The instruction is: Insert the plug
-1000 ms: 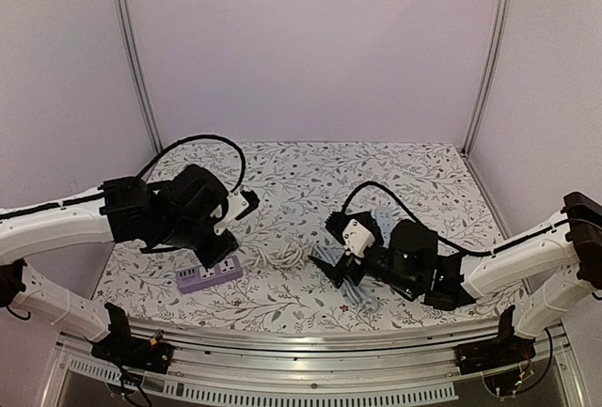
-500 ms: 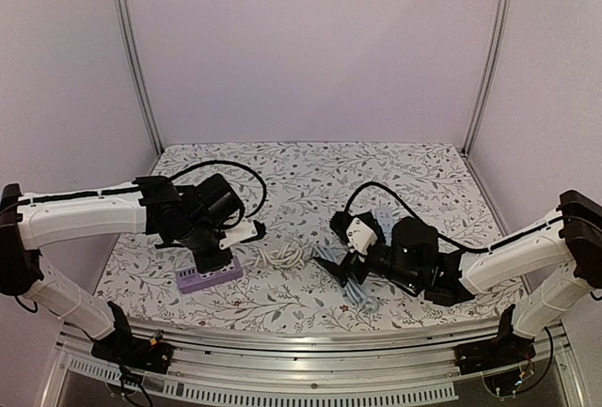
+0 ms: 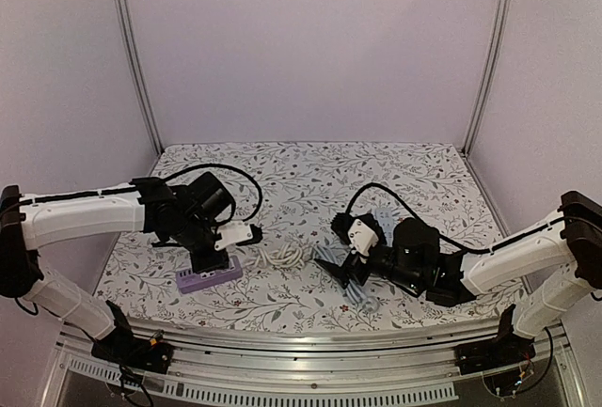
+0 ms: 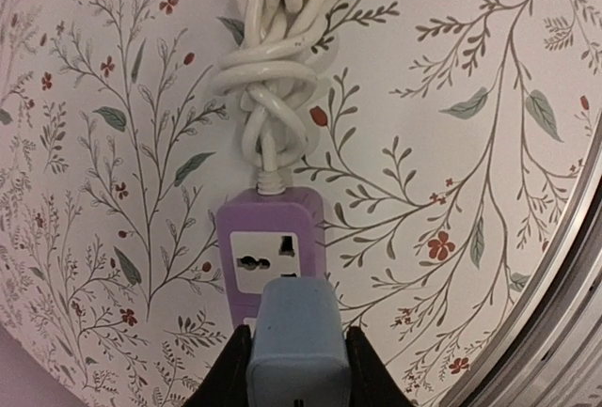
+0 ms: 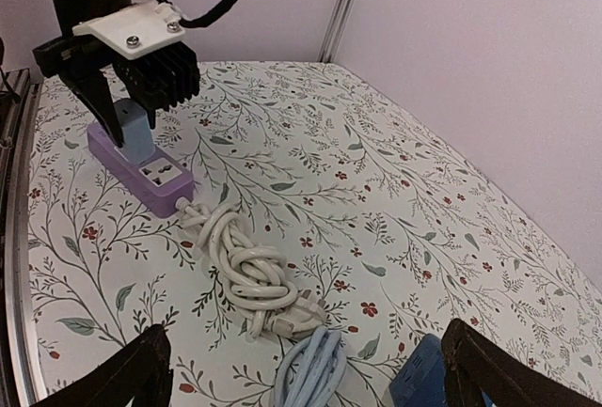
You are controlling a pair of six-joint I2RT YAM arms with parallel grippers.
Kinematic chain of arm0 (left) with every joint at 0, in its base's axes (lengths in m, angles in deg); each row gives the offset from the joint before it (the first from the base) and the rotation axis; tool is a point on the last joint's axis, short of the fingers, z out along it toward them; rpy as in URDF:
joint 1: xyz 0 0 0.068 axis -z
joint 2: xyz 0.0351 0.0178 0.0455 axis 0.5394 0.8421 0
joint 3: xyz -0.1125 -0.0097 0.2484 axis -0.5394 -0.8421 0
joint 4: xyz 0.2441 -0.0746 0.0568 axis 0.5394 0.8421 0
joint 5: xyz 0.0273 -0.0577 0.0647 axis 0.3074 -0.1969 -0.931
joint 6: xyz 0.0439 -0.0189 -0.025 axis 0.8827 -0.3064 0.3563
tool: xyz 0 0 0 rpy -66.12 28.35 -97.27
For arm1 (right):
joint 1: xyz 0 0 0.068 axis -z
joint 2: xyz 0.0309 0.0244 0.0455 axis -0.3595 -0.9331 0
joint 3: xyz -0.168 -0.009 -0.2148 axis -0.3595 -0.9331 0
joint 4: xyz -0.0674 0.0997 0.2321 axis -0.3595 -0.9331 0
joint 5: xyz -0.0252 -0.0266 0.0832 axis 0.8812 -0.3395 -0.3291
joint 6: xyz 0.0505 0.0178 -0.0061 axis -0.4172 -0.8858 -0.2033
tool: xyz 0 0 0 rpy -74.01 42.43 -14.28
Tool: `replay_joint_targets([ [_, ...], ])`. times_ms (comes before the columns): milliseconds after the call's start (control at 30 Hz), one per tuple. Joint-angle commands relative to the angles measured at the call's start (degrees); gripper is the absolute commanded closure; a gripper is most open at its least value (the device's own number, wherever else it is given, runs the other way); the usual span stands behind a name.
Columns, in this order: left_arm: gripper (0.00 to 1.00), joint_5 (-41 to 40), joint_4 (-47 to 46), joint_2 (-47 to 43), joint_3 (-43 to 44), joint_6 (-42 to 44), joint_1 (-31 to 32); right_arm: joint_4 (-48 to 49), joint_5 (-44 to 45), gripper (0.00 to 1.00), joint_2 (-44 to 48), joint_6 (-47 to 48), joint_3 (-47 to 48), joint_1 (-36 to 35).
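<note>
Plug (image 4: 292, 346) pinched in my left tool (image 4: 293, 374), right tool (image 5: 306, 374) wide. If I'm tilted, it'll jam and shove the strip (image 4: 271, 238).

We see the left gripper (image 5: 130, 121) clamping a light-blue rectangular plug (image 5: 137, 141) upright over the purple plastic power strip (image 5: 155, 180), with its white knotted cord (image 5: 246, 271) trailing alongside.

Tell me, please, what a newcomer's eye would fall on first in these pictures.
First comes the left gripper, shut on a blue plug and holding it at the purple power strip on the near left of the flowered table; whether the plug is seated cannot be told. Next is the knotted white cord, running from the strip toward the middle. The right gripper stands wide open over a pale blue cable.
</note>
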Motion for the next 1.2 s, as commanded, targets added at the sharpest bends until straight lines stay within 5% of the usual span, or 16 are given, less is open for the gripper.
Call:
replay_joint_targets([
  [0, 1.00, 1.4, -2.2, 1.7, -0.4, 1.6, -0.8, 0.7, -0.6, 0.01, 0.6, -0.5, -0.4, 0.4],
  [1167, 1.00, 0.6, -4.7, 5.3, -0.7, -0.8, -2.7, 0.7, -1.7, 0.01, 0.4, -0.8, -0.3, 0.4],
])
